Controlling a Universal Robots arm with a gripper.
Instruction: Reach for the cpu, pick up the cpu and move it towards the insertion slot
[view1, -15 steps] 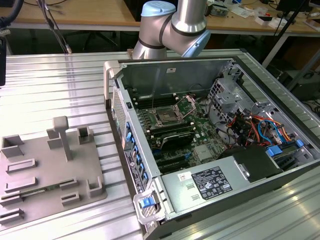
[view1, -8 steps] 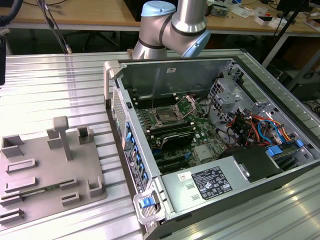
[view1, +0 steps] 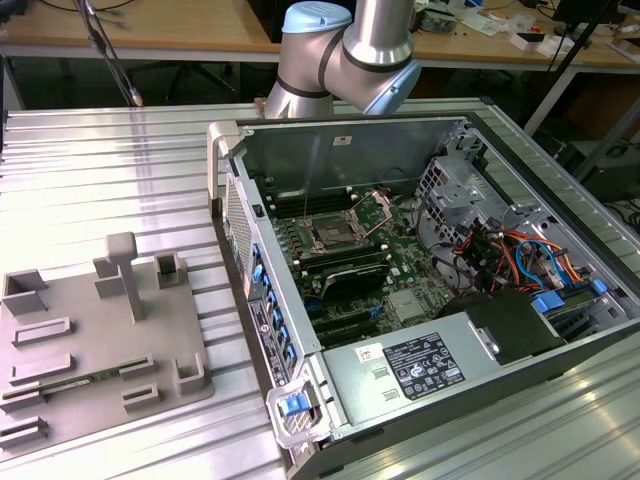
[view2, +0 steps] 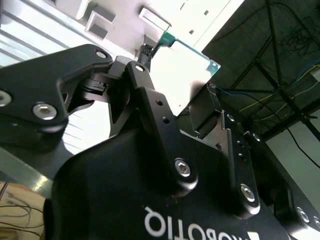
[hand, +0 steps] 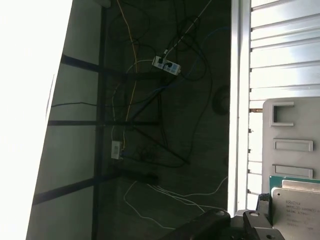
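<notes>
black gripper (view2: 176, 82) seen close up | its fingers (view2: 144, 56) clamp the cpu (view2: 187, 57), green-rimmed, bright top | pale ribbed table (view2: 17, 32) behind | cables (view2: 295, 47) on dark floor

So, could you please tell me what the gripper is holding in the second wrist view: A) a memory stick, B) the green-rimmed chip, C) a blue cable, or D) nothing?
B: the chip, bright on top with a green rim, sits clamped in the gripper.

The cpu (view2: 184, 64) has a smooth, bright metal top and green rim. The table (view1: 100, 165) is ribbed, satin metal; the tray (view1: 80, 300) matt grey plastic; the computer case (view1: 330, 150) dull sheet metal.
</notes>
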